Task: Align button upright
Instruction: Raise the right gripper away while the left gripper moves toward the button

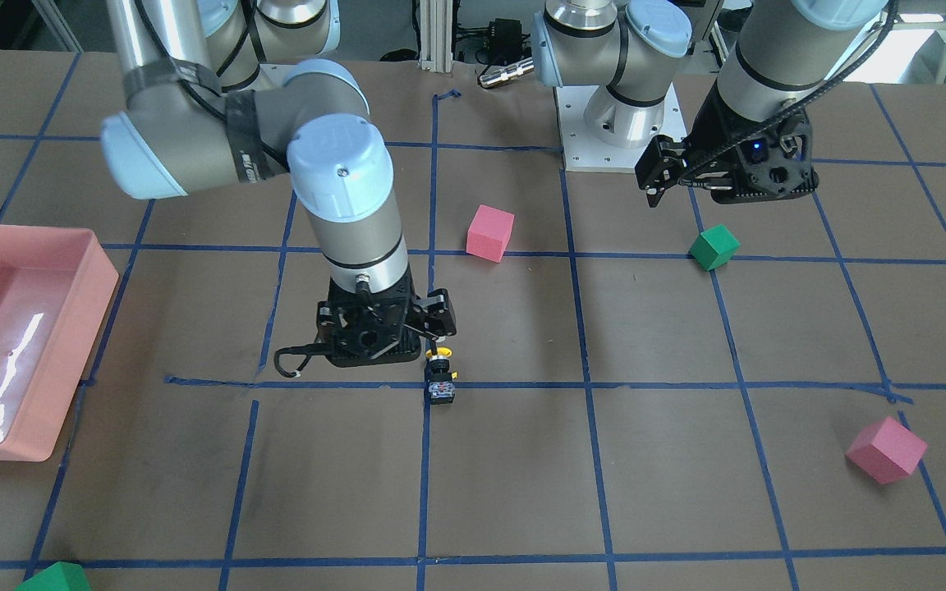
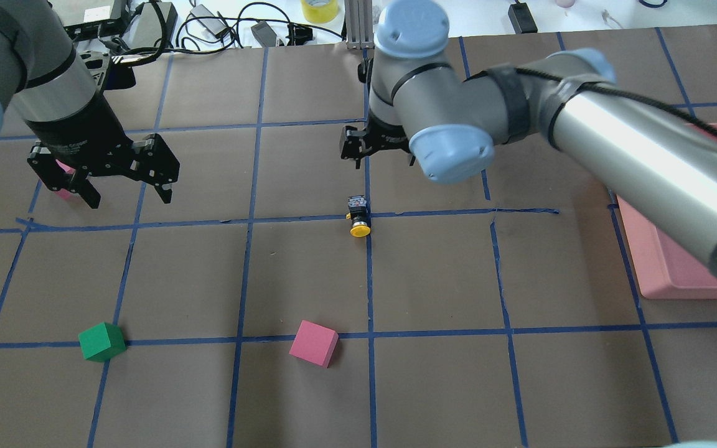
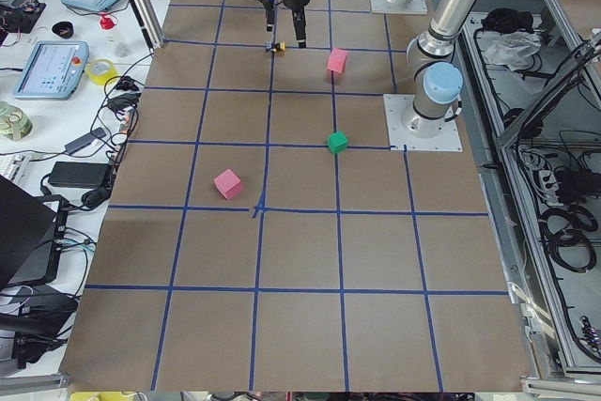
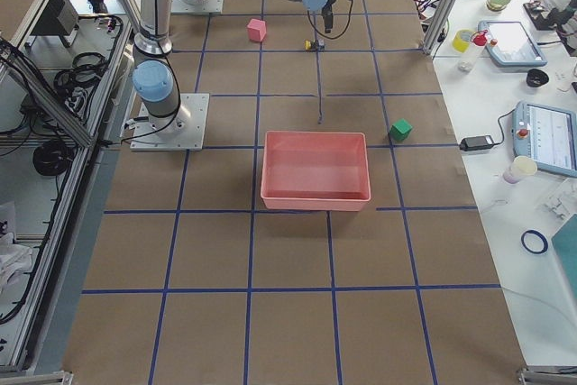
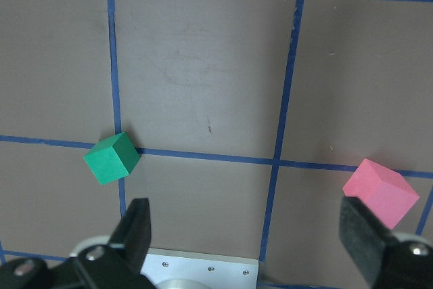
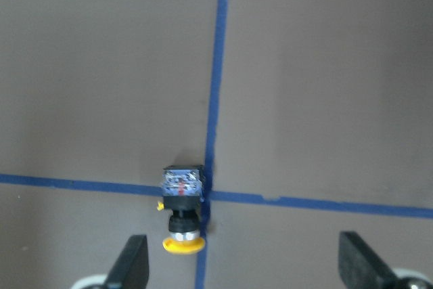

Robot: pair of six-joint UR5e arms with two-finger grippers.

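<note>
Brown paper ruled into squares by blue tape (image 6: 220, 45) covers the table (image 2: 433, 386). The button (image 2: 358, 216) lies on its side at a crossing of two tape lines. It is about midway between the table's two ends and well away from every edge, with its yellow cap toward the robot's edge and its silvery base block toward the operators' edge. The right gripper (image 6: 245, 269) is well above it without touching, jaws spread wide with nothing between them. In the right wrist view the button sits nearer one finger (image 6: 132, 262), its long axis crossing the line on which the jaws close. We judge this to be the approach before the grasp, since the button is not yet upright. As we read it, the next move calls for a small sideways shift to centre the jaws on the black body, a descent and a closing grip. A quarter turn would then set the base block down and the cap up. So small a part could slip if pinched on the round cap. The left gripper (image 2: 128, 194) hovers toward the table's left end, jaws likewise wide and empty, above a green cube (image 5: 111, 158) and a pink cube (image 5: 379, 191). A second pink cube (image 2: 313, 343) lies toward the robot's edge. The pink bin (image 4: 315, 200), near the right end, holds nothing that we can see.
</note>
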